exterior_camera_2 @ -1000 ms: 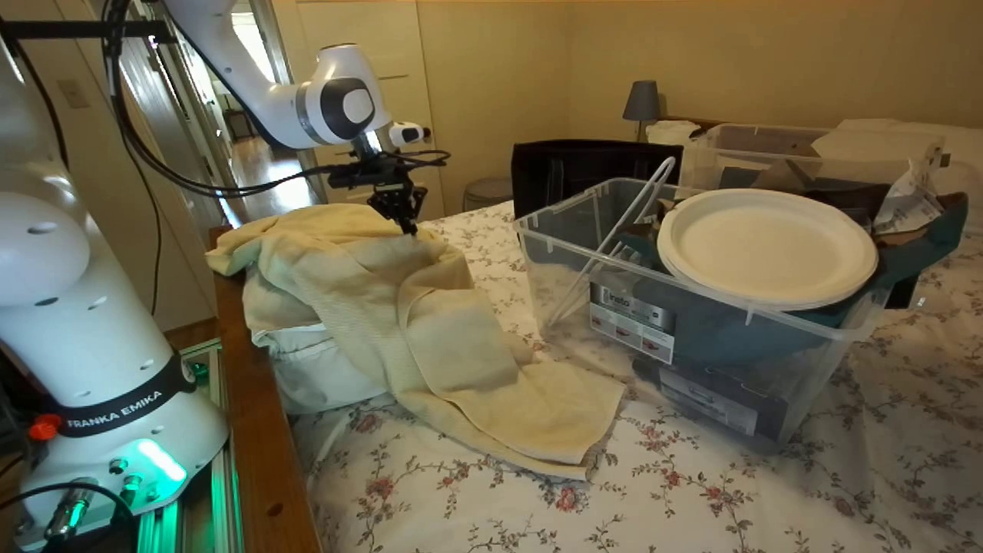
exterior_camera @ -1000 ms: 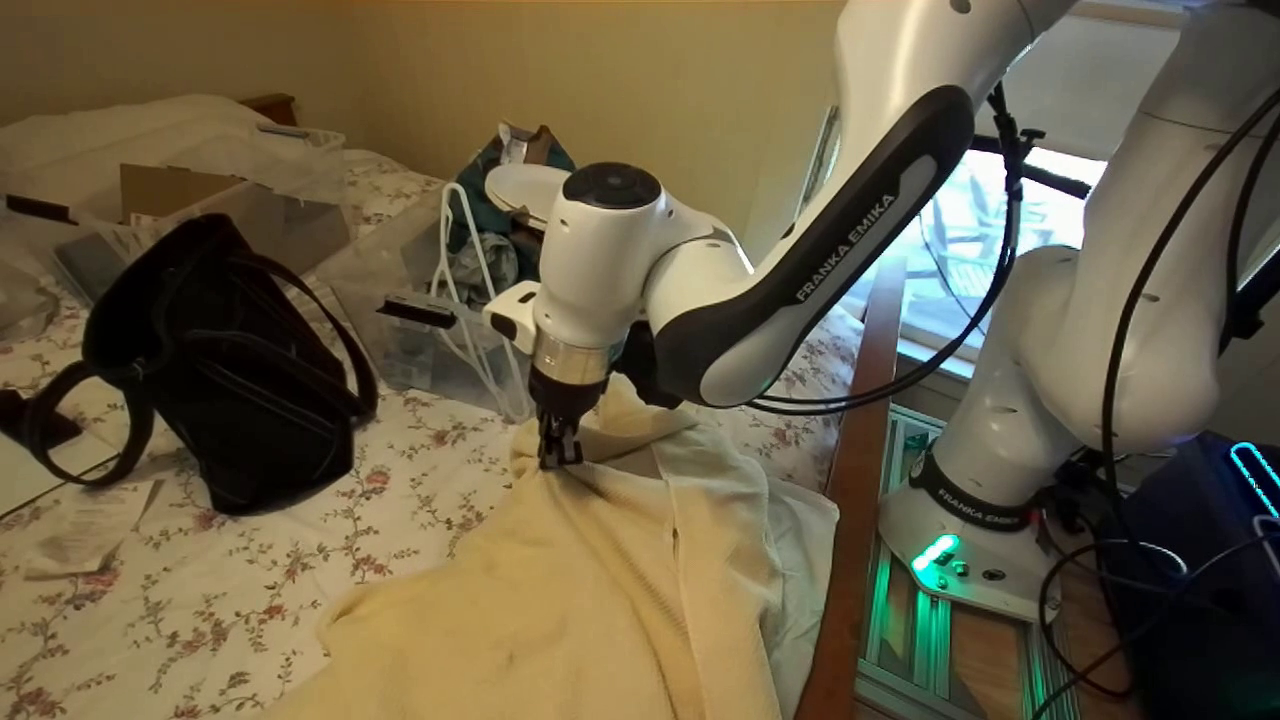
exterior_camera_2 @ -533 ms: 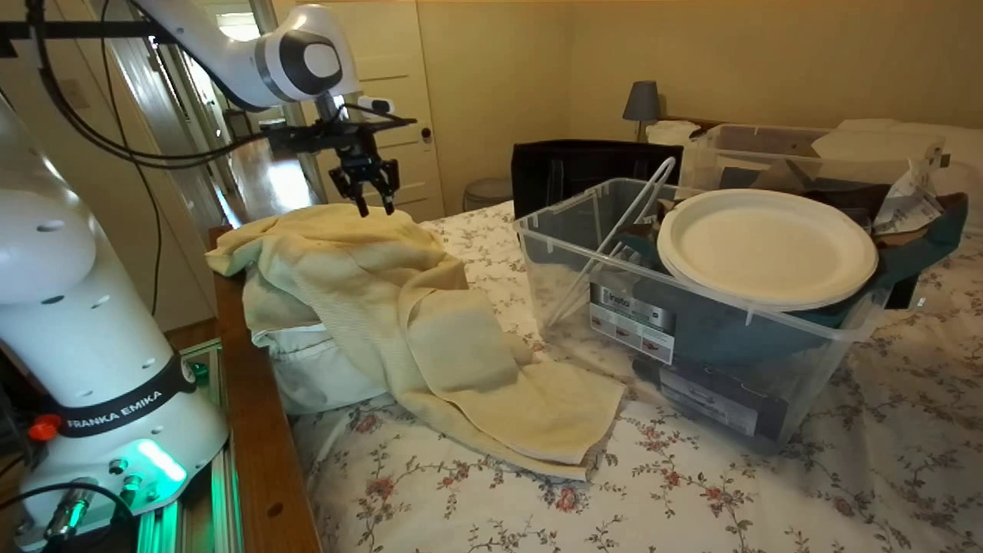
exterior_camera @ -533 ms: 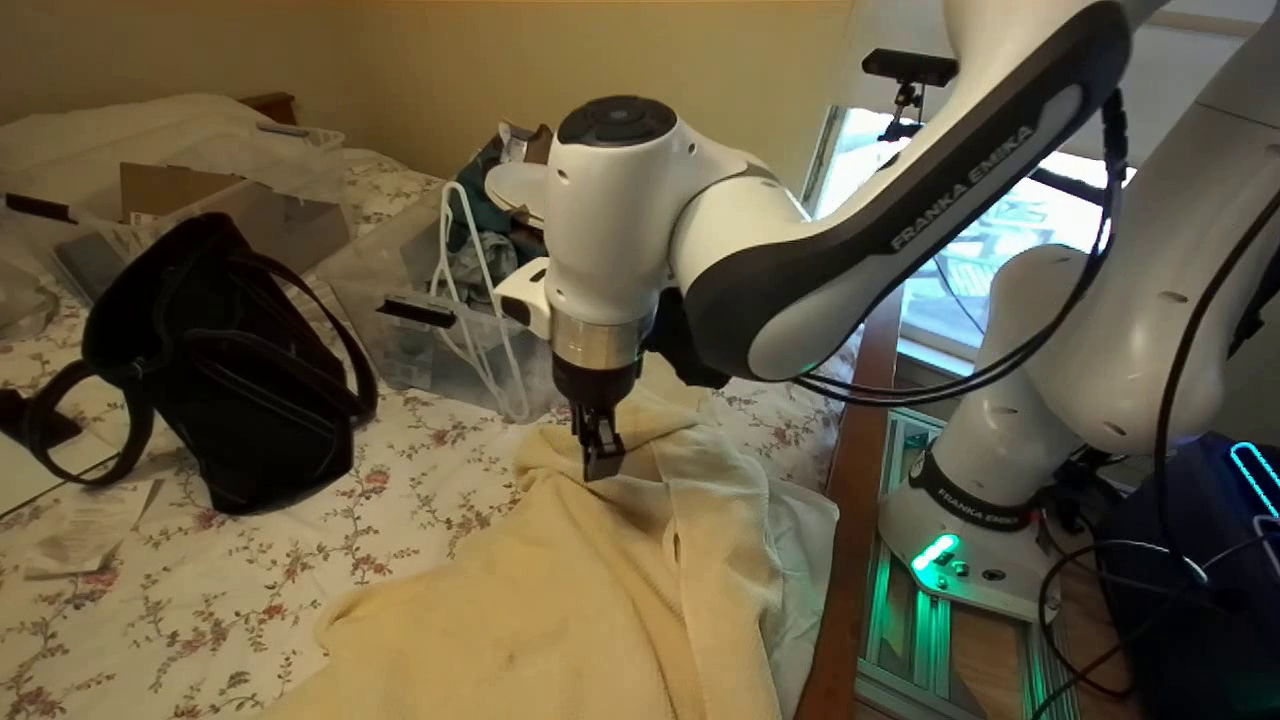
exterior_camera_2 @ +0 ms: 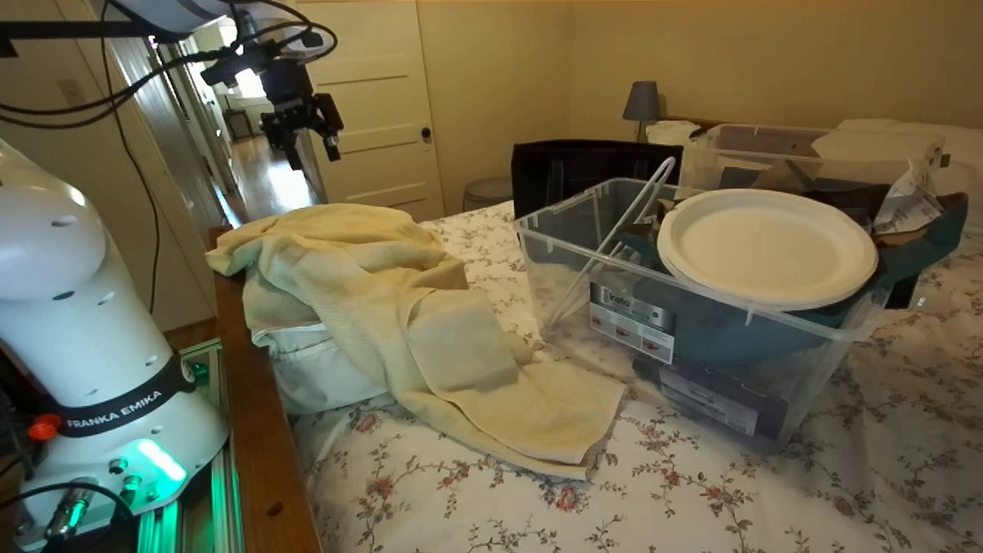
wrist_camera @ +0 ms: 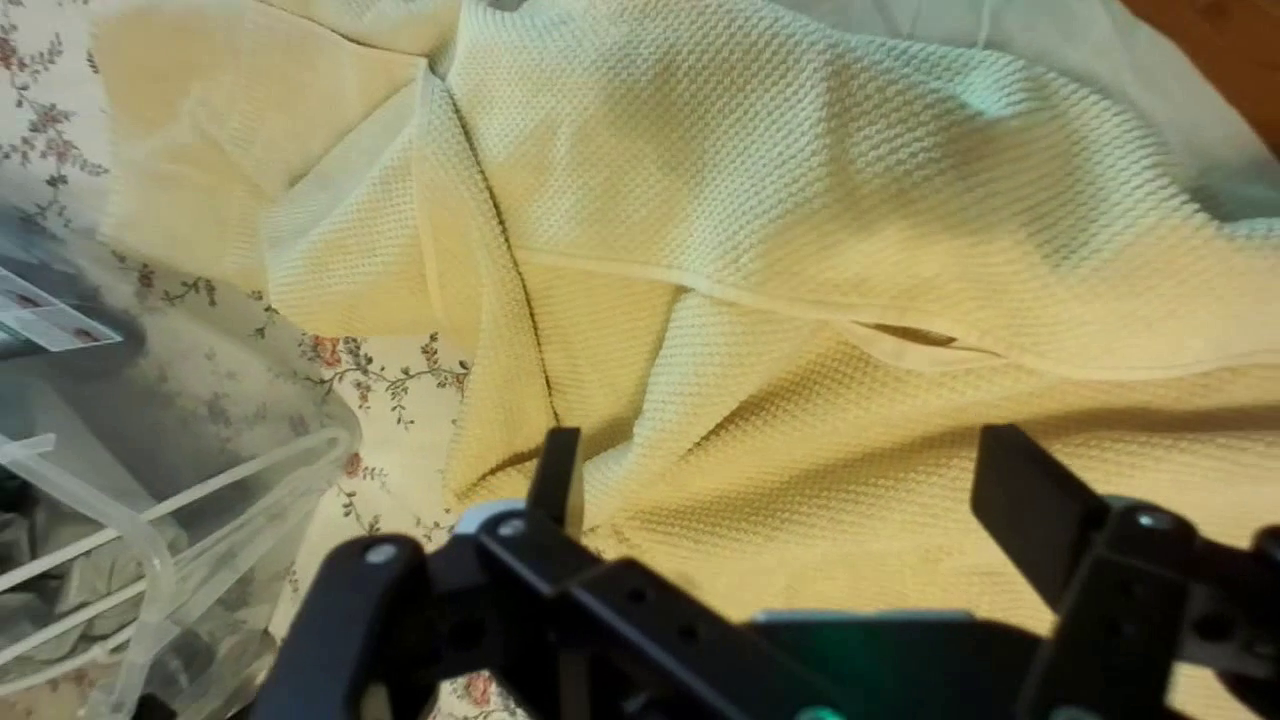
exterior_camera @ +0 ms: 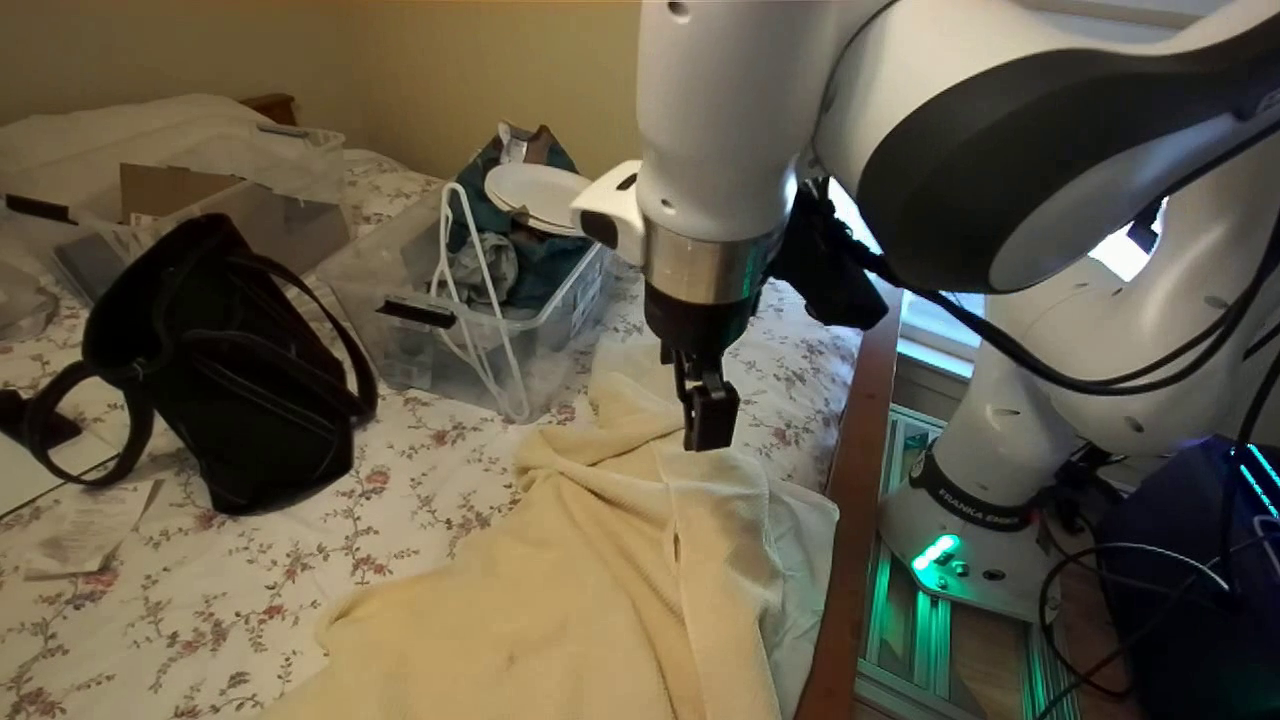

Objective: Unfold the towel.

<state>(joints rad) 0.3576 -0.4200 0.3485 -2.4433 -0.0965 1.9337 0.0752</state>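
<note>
Jaws higher, towel [exterior_camera_2: 384,315] clearance exterior-only

Warm, rather dim light overall. In an exterior view the window [exterior_camera: 925,322] glares bluish white; in an exterior view light shines off the hallway floor [exterior_camera_2: 282,186]. The wrist view is fairly sharp, soft shadows lining folds of the towel [wrist_camera: 720,190].

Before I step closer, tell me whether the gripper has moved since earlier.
Yes: in an exterior view the gripper has shifted up and picture-left, clear of the towel and farther from the plastic bin.
</note>
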